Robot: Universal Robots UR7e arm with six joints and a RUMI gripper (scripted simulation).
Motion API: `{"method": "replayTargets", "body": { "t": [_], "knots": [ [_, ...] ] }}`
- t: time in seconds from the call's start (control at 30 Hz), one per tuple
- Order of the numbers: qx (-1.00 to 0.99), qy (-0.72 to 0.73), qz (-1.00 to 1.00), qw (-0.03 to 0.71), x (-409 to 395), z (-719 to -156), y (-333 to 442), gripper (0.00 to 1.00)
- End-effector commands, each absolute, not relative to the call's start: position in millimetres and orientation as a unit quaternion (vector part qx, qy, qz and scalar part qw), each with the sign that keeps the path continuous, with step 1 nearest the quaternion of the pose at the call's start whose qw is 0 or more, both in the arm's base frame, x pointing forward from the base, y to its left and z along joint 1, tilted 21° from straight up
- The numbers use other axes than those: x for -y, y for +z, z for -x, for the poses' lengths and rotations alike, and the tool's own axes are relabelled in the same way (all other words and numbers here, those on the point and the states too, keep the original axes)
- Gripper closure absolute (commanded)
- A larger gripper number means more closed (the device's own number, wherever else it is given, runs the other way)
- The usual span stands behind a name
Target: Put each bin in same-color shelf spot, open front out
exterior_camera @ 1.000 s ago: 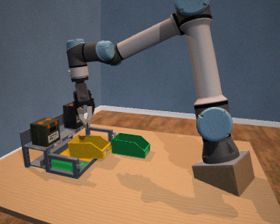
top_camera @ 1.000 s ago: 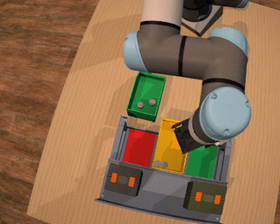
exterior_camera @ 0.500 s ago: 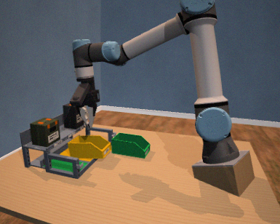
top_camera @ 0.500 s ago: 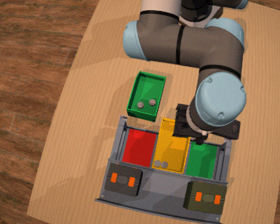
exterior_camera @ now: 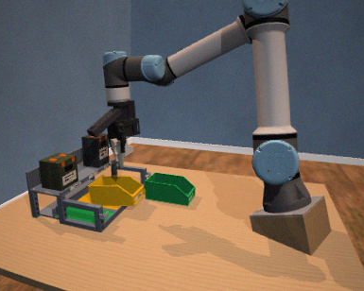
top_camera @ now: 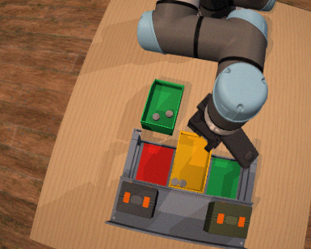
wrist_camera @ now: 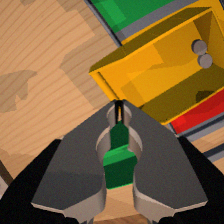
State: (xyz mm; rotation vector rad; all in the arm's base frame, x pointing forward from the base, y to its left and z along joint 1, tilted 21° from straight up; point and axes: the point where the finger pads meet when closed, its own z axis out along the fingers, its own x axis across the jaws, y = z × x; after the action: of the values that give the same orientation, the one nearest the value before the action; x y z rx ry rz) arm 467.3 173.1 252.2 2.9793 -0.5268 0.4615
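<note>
Two closed cases are sitting on the upper board. The dark grey one (top_camera: 136,199) (exterior_camera: 95,150) is showing two orange latches with a grey handle between them, and it is standing near one end. The olive-green one (top_camera: 229,219) (exterior_camera: 59,170) is standing near the other end, also carrying two orange latches, and well apart from the first. Each is wearing a pale label on its side. Behind, blue walls (exterior_camera: 200,109) are rising above a white baseboard (exterior_camera: 210,153), and a brown wooden floor (top_camera: 26,101) (exterior_camera: 224,165) is lying around.

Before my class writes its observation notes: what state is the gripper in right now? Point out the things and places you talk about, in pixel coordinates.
Gripper (top_camera: 208,148) (exterior_camera: 118,166) (wrist_camera: 119,101): closed, fingertips together, holding nothing.
</note>
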Motion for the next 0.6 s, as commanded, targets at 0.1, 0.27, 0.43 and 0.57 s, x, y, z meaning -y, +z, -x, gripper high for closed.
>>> {"method": "replayTargets", "body": {
  "t": [0.1,0.27,0.43,0.57],
  "knots": [
    [0.348,0.164,-0.923,0.014,-166.0,-462.4,250.3,1.00],
    [0.448,0.166,-0.879,-0.008,-160.0,-458.3,248.4,1.00],
    [0.539,0.165,-0.825,-0.029,-153.8,-453.5,246.1,1.00],
    [0.584,0.165,-0.794,-0.039,-151.3,-451.5,245.1,1.00]
  ]
}}
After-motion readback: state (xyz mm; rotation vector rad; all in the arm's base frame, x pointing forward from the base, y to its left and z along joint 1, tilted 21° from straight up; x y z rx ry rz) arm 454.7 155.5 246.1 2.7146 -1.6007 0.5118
